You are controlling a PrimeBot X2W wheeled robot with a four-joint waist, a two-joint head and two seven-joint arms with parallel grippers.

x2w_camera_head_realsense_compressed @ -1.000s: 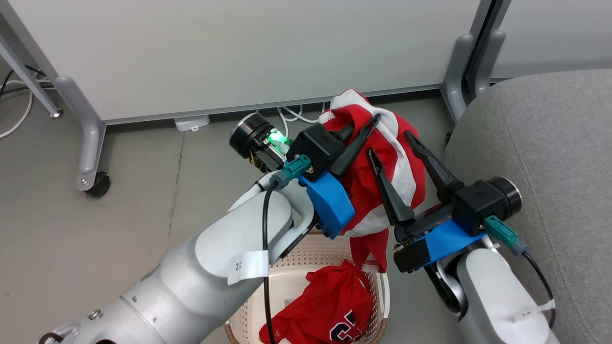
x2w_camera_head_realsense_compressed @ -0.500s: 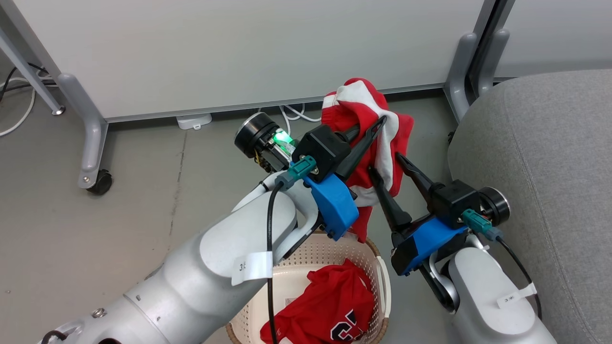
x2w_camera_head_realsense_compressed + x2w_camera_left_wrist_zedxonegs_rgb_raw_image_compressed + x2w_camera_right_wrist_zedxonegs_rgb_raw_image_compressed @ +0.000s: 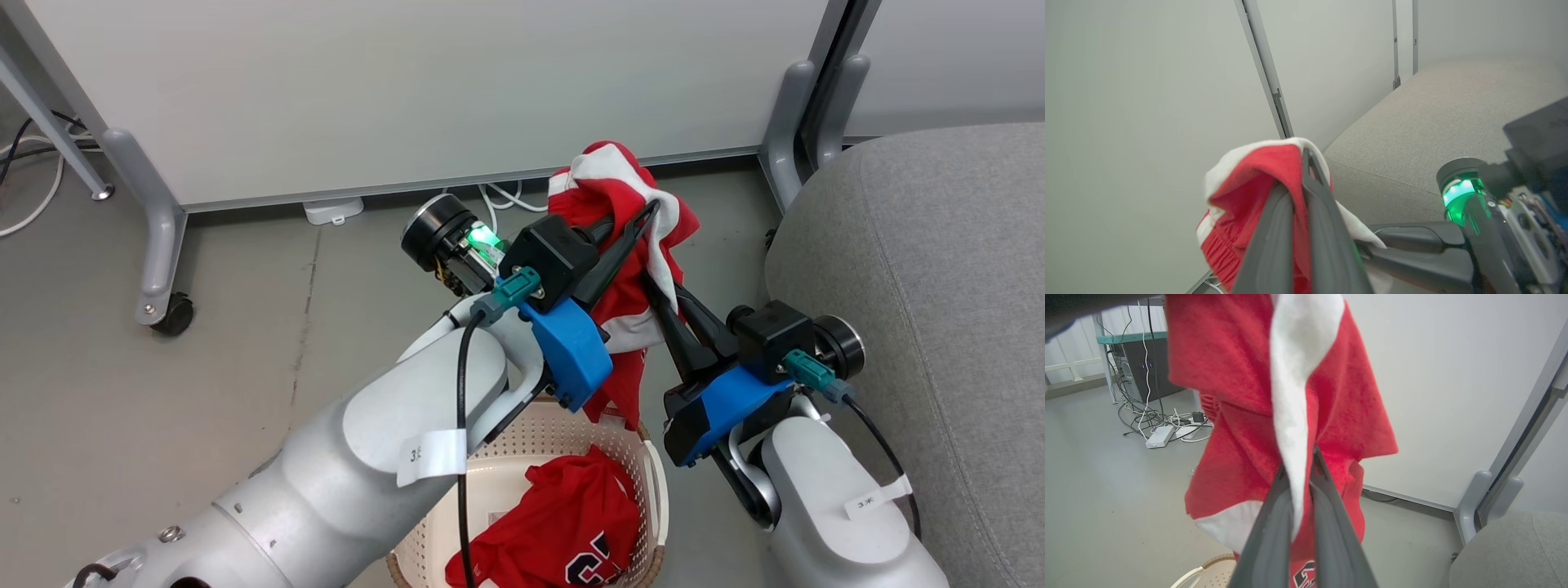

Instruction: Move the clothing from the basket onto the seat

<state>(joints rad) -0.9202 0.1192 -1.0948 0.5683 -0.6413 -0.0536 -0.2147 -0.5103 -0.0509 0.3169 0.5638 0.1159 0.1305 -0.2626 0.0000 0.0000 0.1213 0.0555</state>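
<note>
against a second ago: right tool [image 3: 651,276] no longer spread wide astride the cloth, now clenched on the striped garment [image 3: 592,200], both dark fingers pressed together with the white stripe pinched between them. sits closer in to the left tool [image 3: 651,206] than before, wrist nearer the basket [image 3: 522,445]. left tool unchanged, still clamped shut on the upper bunch of the same garment, red fabric and white trim folded over its fingertips. garment drawn narrower than a second ago, less spread across the gap between the two arms.

striped garment held in the air by both tools, clear of the floor [image 3: 245,327], above the far side of the basket and left of the seat [image 3: 939,269], touching neither. long axis near vertical: bunched top end up by the pale partition panel [image 3: 408,82], loose red hem pointing down at the basket rim. white stripe running along that length.

lettered garment [image 3: 571,523] lying crumpled in the basket, black-and-white letters at its near edge. seat bare of clothing in the part visible.
</note>
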